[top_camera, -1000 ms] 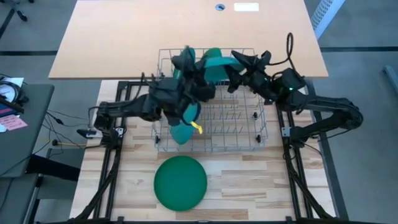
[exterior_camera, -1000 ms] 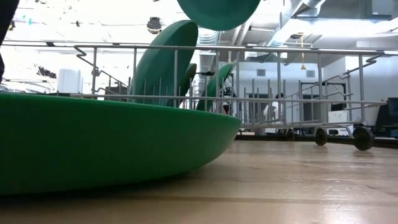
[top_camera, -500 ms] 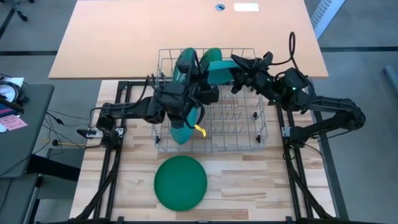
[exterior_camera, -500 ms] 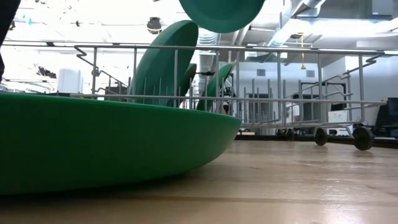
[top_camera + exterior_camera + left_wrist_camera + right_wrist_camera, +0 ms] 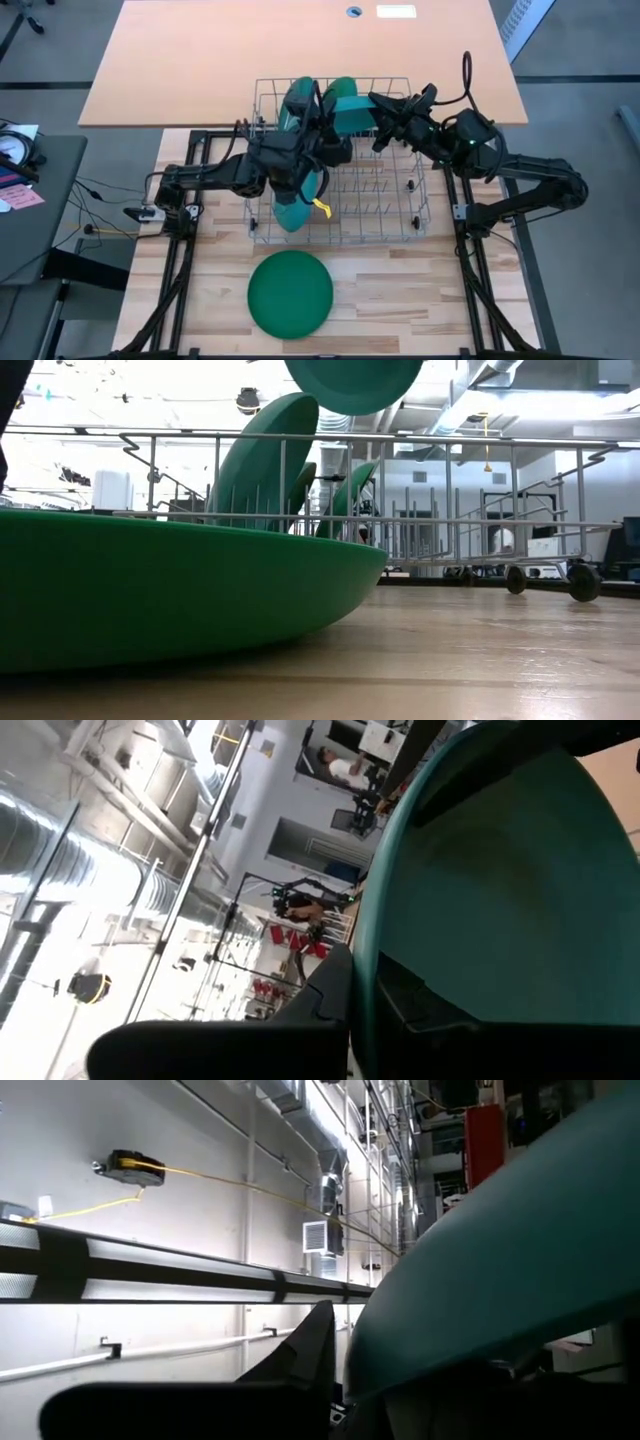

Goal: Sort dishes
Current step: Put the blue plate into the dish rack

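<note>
Teal plate (image 5: pixel 350 108) in both fingers up top; low view: lower part only.

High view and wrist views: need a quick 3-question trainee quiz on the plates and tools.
1. True or false: the dark green plate lies flat on the table, outside the wire rack.
2. Pick one: the left tool is (A) open and empty, (B) shut on a teal plate, (C) resting on the table.
3. Fill in: in the low view, the raised teal plate hangs ___ the rack's top rail.

Key: 1 true; 2 B; 3 above.
</note>
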Controlling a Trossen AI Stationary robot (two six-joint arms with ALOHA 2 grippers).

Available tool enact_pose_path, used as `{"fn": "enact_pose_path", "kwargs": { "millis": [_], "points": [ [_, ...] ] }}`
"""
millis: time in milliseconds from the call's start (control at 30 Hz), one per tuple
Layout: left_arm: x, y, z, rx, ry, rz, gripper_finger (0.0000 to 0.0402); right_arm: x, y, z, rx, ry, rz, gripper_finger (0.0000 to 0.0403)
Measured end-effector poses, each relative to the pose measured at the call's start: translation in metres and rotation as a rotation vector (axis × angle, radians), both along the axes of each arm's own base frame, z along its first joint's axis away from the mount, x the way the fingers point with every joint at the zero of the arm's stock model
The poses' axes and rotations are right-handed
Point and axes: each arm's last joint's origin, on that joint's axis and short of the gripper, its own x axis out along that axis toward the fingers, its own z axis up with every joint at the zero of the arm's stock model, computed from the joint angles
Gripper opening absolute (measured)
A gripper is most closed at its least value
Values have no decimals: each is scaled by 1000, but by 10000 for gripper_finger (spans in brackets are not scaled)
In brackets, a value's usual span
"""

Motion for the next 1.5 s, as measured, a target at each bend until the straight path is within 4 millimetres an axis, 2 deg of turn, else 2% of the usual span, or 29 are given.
{"fn": "enact_pose_path", "kwargs": {
  "millis": [133,367,467,600,900,1200,1367,1500],
  "points": [
    [0,3,0,0,0,9,0,-3,1,2,5,-6,3,94],
    [0,5,0,3,12,15,0,-7,1,4,1,-21,7,162],
    [0,5,0,4,11,12,0,-8,1,5,1,-23,7,172],
    [1,5,-2,5,29,12,0,-7,-1,3,3,-3,2,144],
    [0,3,-2,-2,10,-3,5,-6,-1,2,-20,24,-3,15],
    [0,-17,-2,-10,-25,-109,62,-19,-6,7,-105,62,-21,4],
    [-7,-38,4,-80,-158,-121,93,-45,-15,13,-160,99,8,2],
    [-21,-56,15,-173,-350,-99,107,-65,-27,18,-246,119,62,1]
  ]
}}
